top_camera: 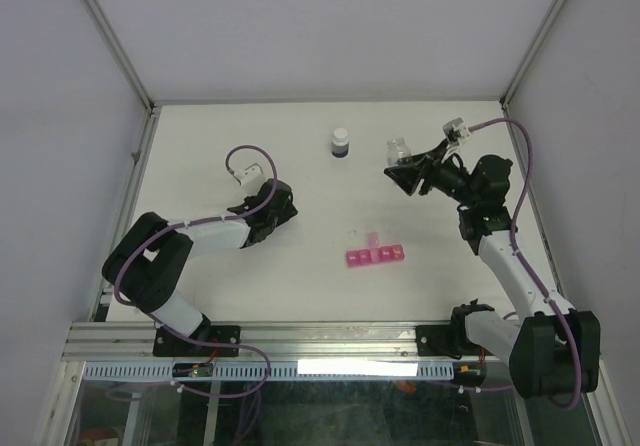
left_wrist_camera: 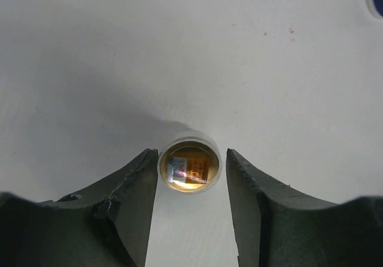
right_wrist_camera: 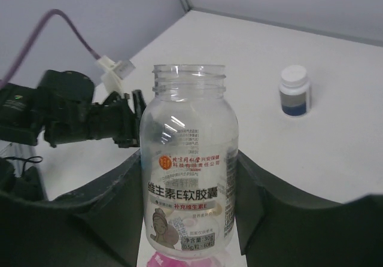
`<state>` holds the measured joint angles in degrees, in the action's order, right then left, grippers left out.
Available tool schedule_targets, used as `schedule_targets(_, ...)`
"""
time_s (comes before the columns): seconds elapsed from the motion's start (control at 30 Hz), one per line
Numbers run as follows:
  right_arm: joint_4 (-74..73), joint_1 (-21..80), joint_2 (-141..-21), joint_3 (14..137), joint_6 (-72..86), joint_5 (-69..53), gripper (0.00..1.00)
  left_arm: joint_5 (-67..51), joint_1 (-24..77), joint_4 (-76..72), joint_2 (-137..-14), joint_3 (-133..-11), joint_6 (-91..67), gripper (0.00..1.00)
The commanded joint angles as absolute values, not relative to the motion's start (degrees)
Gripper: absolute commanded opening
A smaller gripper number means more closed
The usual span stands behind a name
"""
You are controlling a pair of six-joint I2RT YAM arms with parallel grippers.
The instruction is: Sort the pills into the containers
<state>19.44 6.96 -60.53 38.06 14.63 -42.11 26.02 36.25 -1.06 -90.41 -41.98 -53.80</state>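
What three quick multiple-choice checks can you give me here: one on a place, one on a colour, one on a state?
1. Where is the pink pill box?
A. On the table, between the two arms
B. Held in the air
C. Against the back wall

2. What colour is the cap of the small dark bottle?
A. Orange
B. White
C. Pink

3. How is the clear bottle in the right gripper?
A. Capped
B. Lying on the table
C. Uncapped, mouth open

Answers:
1 A: the top view shows it lying there.
2 B: the top and right wrist views both show a white cap.
3 C: the right wrist view shows its bare threaded neck.
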Motion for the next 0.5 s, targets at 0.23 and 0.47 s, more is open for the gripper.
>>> schedule_targets(0.23,26.6,4.71,-54.13,40.02,19.88,-49.74,0.0,25.63,35.64,3.34,-87.22,-42.32,-54.69,0.72)
schedule_targets(0.47,22.34,5.79,-53.28,41.08,15.87,-44.17,0.0,17.34,35.68,1.33,-77.75,-39.75,-47.87,0.75)
